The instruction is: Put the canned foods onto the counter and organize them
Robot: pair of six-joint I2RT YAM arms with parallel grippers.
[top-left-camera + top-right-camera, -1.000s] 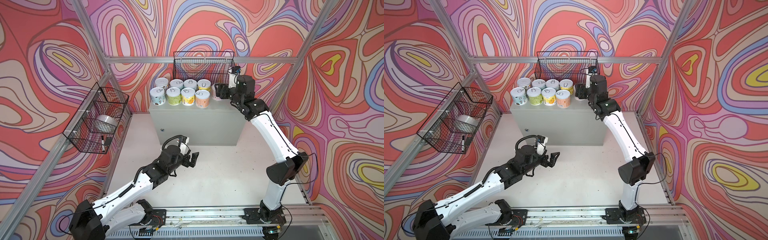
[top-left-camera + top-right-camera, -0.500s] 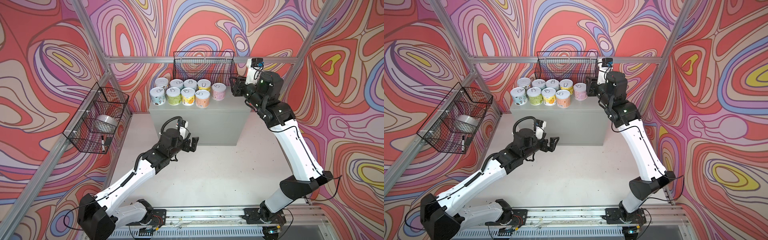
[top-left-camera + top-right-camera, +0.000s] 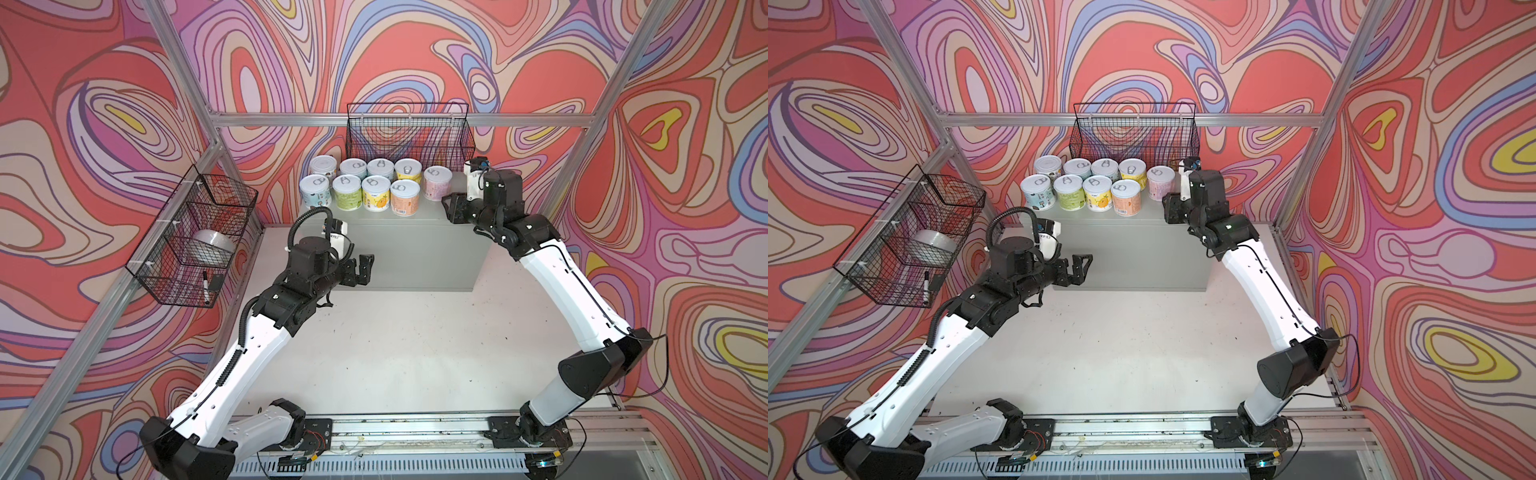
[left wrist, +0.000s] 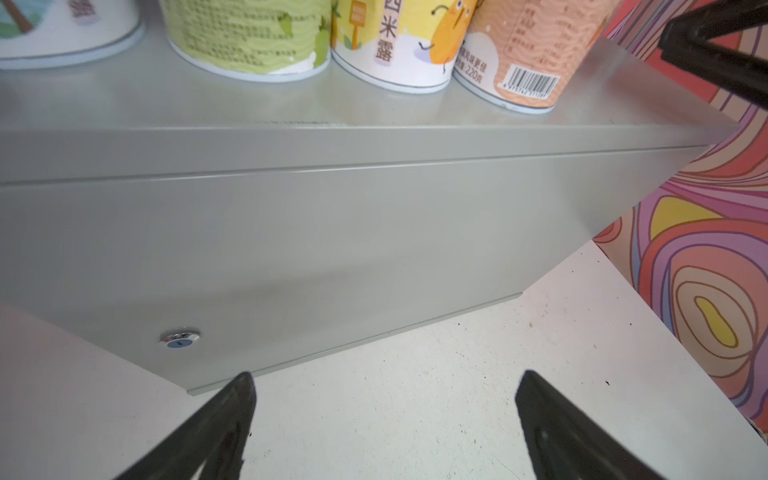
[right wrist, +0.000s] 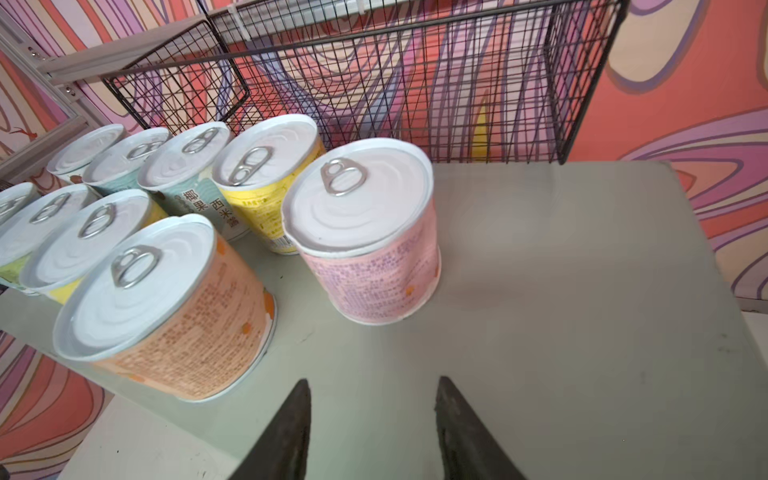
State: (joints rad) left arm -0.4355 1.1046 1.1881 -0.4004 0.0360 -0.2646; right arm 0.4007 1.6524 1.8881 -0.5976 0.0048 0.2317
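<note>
cans have not shifted over the last second, but both arms have. a second ago the right gripper (image 3: 451, 208) sat against the pink can (image 3: 437, 183). half a second ago it had pulled up and back toward the right wall. now it is low again over the bare right part of the counter (image 3: 415, 253). the left gripper (image 3: 365, 266) has risen higher above the floor and moved closer to the counter's front face.

all nine canned foods (image 3: 376, 195) stand upright on the counter's flat top, lids up, under the black wire basket (image 3: 409, 133) on the back wall. four make a back row and four a front row. the pink can is the right end of the group, just beside the yellow can of the back row.

in the right wrist view the right gripper (image 5: 374, 386) has its fingers apart with a narrow gap and nothing between them. the pink can (image 5: 365, 249) stands clear ahead of the tips, not touching them, and the orange can (image 5: 166, 307) is off to one side.

in the left wrist view the left gripper (image 4: 386, 378) is spread wide and empty. it faces the counter's front panel (image 4: 332, 228), near the small round lock (image 4: 180, 338), with the front row of cans above it on the top edge
</note>
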